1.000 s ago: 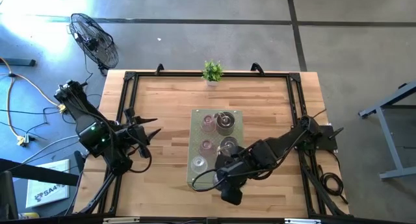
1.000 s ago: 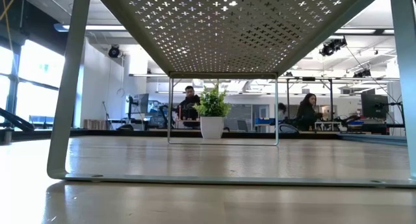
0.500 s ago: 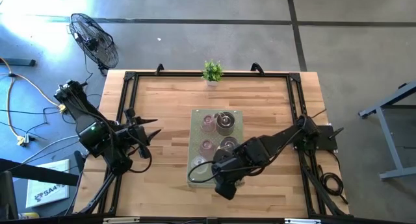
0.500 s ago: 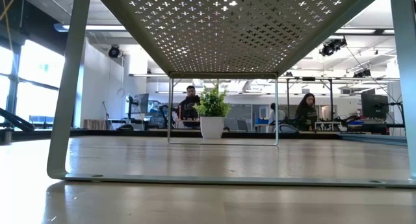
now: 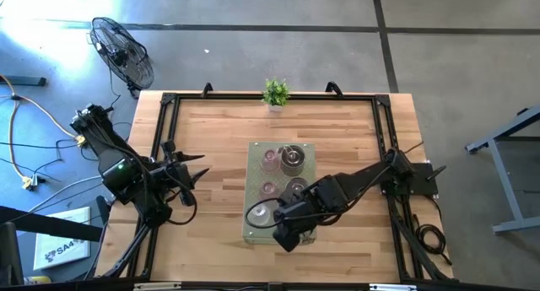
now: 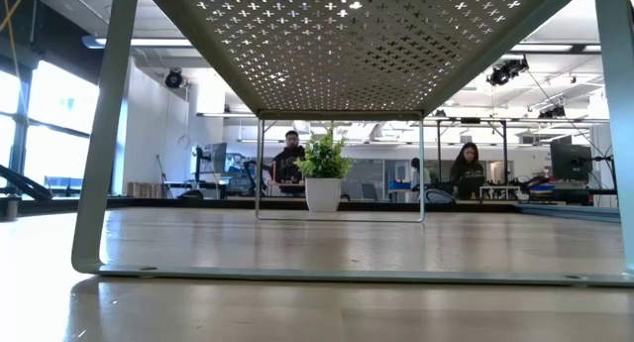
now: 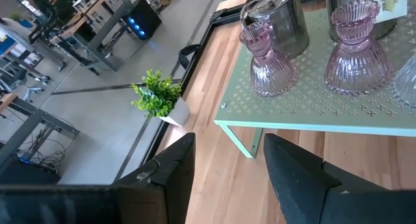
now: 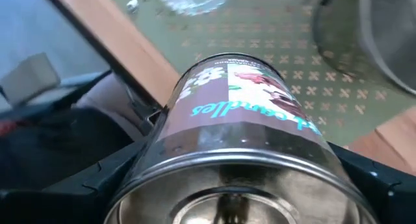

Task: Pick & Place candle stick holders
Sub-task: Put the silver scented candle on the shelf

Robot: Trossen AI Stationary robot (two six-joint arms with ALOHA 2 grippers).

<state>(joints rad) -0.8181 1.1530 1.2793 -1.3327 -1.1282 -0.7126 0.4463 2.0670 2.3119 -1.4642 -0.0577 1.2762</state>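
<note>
While a silvery metal candle holder (image 8: 237, 136) sits clamped between the dark fingers (image 8: 78, 159) of the right gripper (image 5: 291, 232), its round body fills the right wrist view, a printed paper label wrapped around its smooth wall. It is held over the near right corner of the pale green perforated stand (image 5: 253, 234), just beside the clear glass holder (image 5: 259, 213) resting there. Farther back on the same stand are two ribbed pinkish glass holders (image 7: 355, 52), waisted like small goblets, and two smoky grey glass cups (image 7: 276, 23), all upright and close together. The stand's thin metal legs rest on a light wooden table (image 5: 211, 131) edged with a black frame. At the table's left side, the left gripper (image 7: 227, 165) hangs well apart from the stand, its fingers spread and holding nothing. A small green potted plant (image 5: 275, 93) stands at the far edge.
</note>
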